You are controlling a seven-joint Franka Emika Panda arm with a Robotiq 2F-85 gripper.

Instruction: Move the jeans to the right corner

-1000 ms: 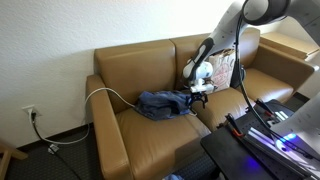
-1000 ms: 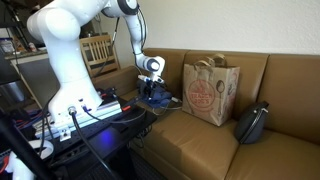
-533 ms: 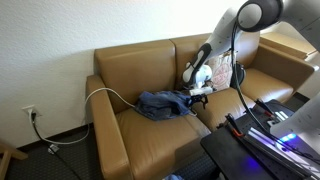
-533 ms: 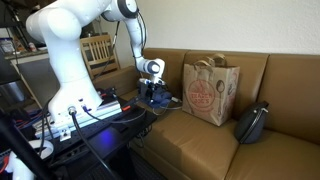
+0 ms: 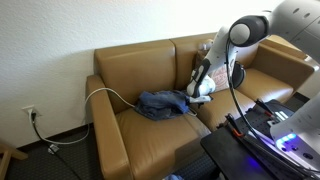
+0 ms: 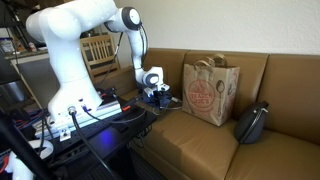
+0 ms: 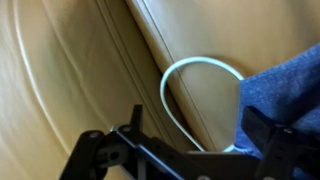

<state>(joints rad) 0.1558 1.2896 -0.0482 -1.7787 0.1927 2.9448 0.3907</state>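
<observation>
The jeans (image 5: 160,103) lie in a crumpled blue heap on the left seat of the brown couch (image 5: 140,65). In an exterior view (image 6: 160,98) only a small part of them shows, under the gripper. My gripper (image 5: 199,95) hangs low at the heap's right edge, by the seam between the seats. In the wrist view my gripper (image 7: 198,122) is open, with the couch leather and a white cable loop (image 7: 185,75) between the fingers. The jeans (image 7: 285,90) lie against the right finger. Nothing is held.
The white cable (image 5: 108,95) runs from a wall outlet (image 5: 30,113) over the couch arm to the jeans. A brown paper bag (image 6: 209,92) stands on the middle seat. A black bag (image 6: 253,122) lies further along. The robot's base table (image 5: 250,145) stands in front.
The arm has swung down and the gripper has dropped lower, closer to the seat at the edge of the jeans. The jeans have not moved.
</observation>
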